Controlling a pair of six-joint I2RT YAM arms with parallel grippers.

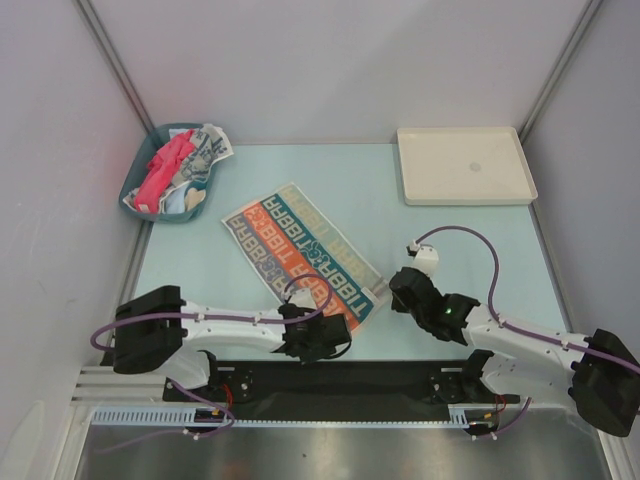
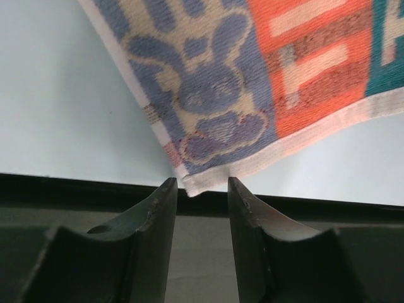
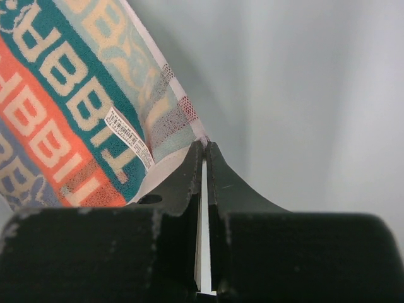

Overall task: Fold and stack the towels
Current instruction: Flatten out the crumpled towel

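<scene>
From above, the left tool [image 1: 325, 322] meets the near corner of the lettered towel [image 1: 303, 262], which lies spread on the table [image 1: 450, 260]; the right tool [image 1: 396, 283] meets its right corner. Left wrist: tool released, straddling that corner. Right wrist: tool clenched on the towel's white hem.

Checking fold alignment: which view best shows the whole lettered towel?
Top external: the lettered towel lies flat and diagonal, with nearly its whole outline visible. Left wrist shows only one corner between the fingers of the open left gripper. Right wrist shows only the labelled edge pinched by the right gripper.
</scene>
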